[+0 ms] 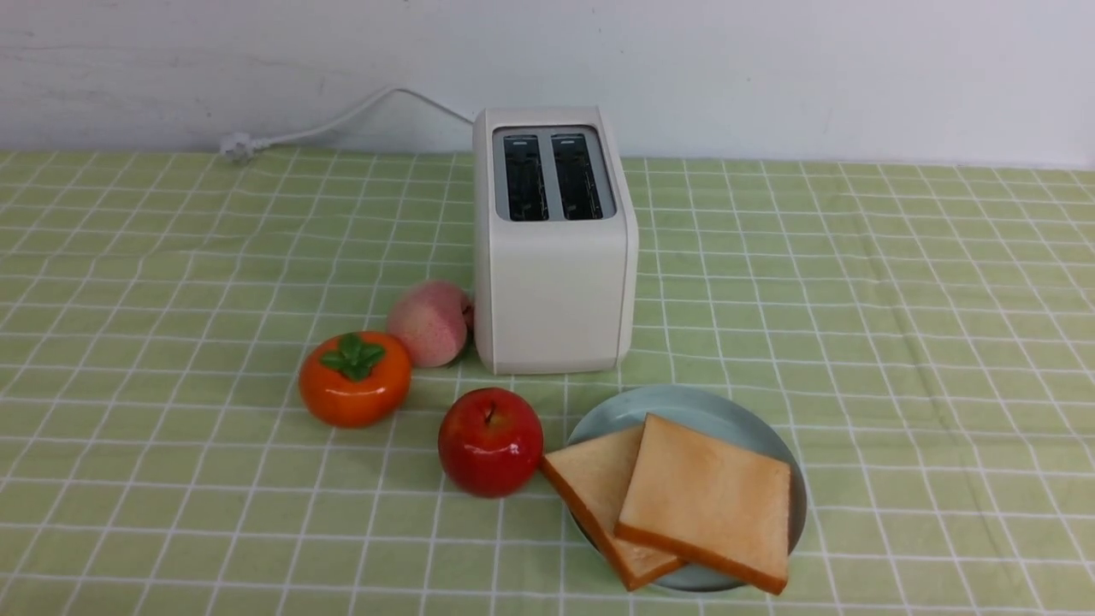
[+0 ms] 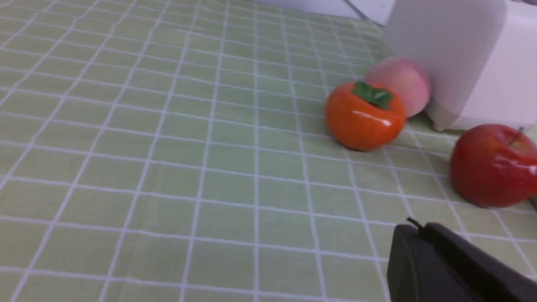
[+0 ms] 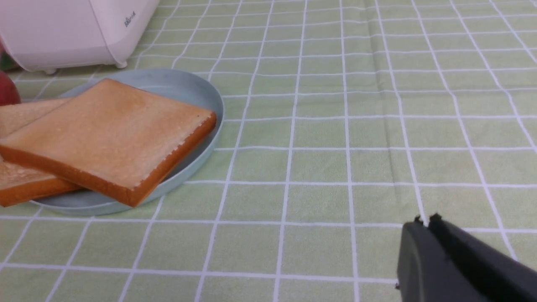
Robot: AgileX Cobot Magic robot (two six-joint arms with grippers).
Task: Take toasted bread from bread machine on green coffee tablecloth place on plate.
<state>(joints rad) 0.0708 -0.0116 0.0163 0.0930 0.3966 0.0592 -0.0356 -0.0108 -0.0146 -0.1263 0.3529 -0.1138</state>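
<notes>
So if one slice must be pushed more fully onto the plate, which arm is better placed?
Probably the right. The right claw hangs shut above bare cloth beside the plate, both slices in view. The left claw faces the fruit, with the apple off to the right.

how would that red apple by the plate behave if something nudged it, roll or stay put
The red apple would probably roll: it looks round with little flat base. Its glossy skin suggests a slippery, hard surface. It sits close beside the toasted bread overhanging the plate, so a rightward nudge would likely bump that slice.
</notes>
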